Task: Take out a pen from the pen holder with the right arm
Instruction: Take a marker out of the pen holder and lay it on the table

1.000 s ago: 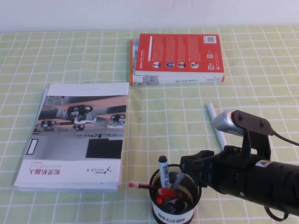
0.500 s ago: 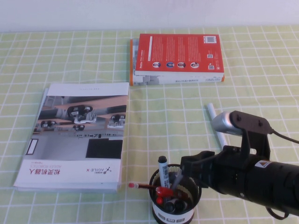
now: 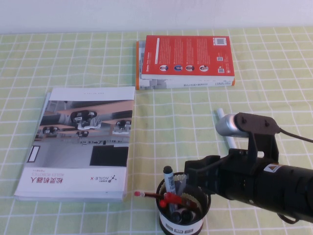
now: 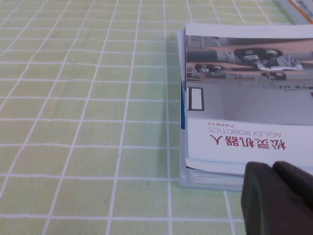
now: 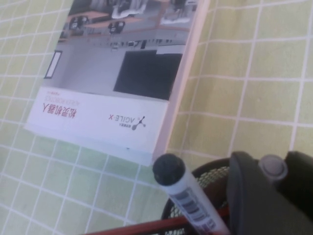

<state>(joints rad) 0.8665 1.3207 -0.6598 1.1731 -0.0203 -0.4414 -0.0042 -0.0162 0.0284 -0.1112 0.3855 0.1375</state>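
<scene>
The right jaws sit at the 2 o'clock rim of the round black wire-mesh pen holder (image 3: pixel 182 223), which stands at 6 o'clock on the green-checked cloth tabletop (image 3: pixel 73 58). They are nearly closed on a grey-capped pen (image 5: pixel 272 167), its smooth cap filling the gap between the matte black fingers (image 5: pixel 249 196). The grasp looks made. The lift is still to come, as the pen is not yet out of the cup. Beside it lean a cylindrical black-capped marker (image 3: pixel 168 178) and a slim red pen (image 3: pixel 151 195). The left jaws are outside the high view and look pressed together and empty. They hang by the glossy white booklet (image 3: pixel 83 147) at 9 o'clock.
</scene>
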